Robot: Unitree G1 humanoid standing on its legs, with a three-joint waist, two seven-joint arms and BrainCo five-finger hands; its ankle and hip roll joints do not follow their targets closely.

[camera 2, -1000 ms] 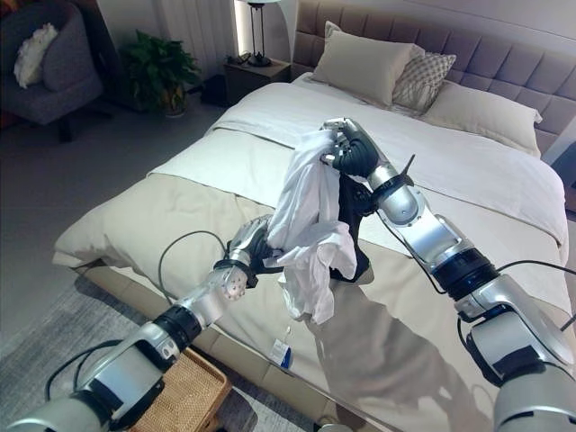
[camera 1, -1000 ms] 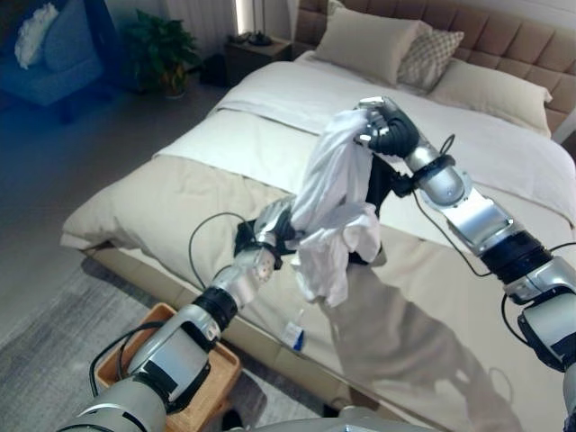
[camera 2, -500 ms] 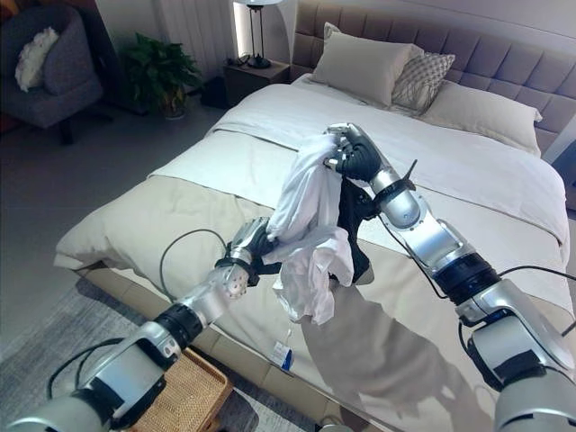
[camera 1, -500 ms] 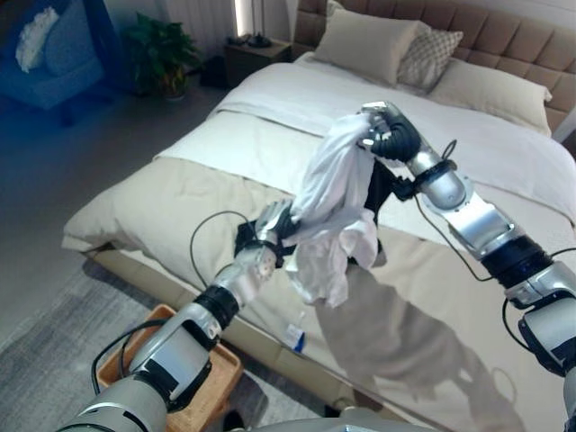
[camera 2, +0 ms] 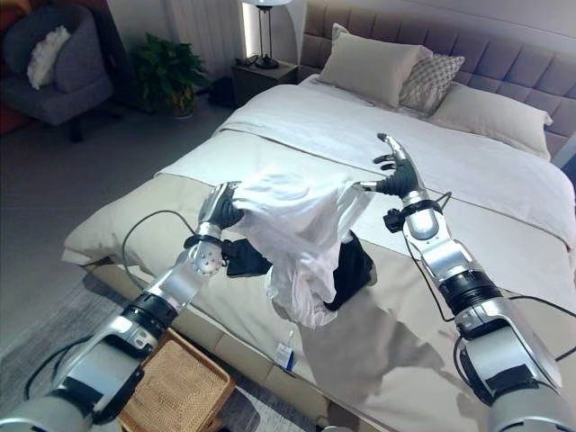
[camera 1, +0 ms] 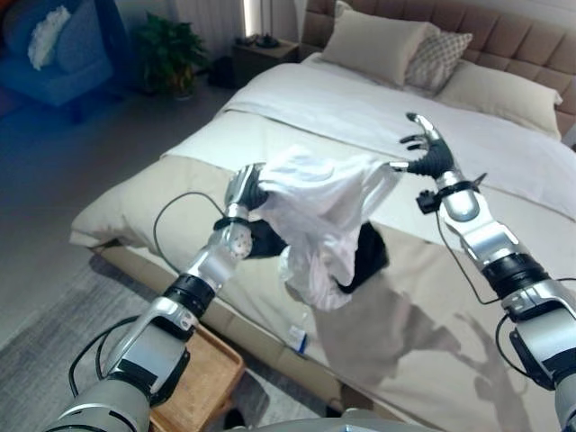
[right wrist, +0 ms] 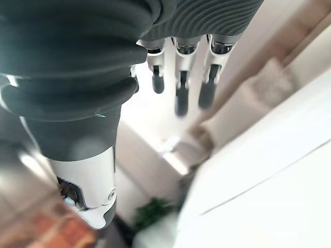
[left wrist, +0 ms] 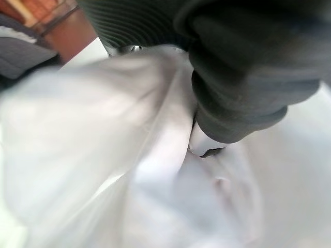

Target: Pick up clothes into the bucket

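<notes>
White garment (camera 2: pixel 301 225), crumpled, in left hand (camera 2: pixel 221 209)

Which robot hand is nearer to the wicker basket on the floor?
Left. The left robot hand, holding the white garment, is above the bed edge near the wicker basket; the open right robot hand is farther over the bed.

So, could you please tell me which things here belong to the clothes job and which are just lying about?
Belongs to the job:
- white garment, gripped by the left hand
- dark garment on the bed
- wicker basket on the floor
- right hand, fingers open, beside the white garment

Just lying about:
- pillows
- potted plant
- armchair
- table lamp
</notes>
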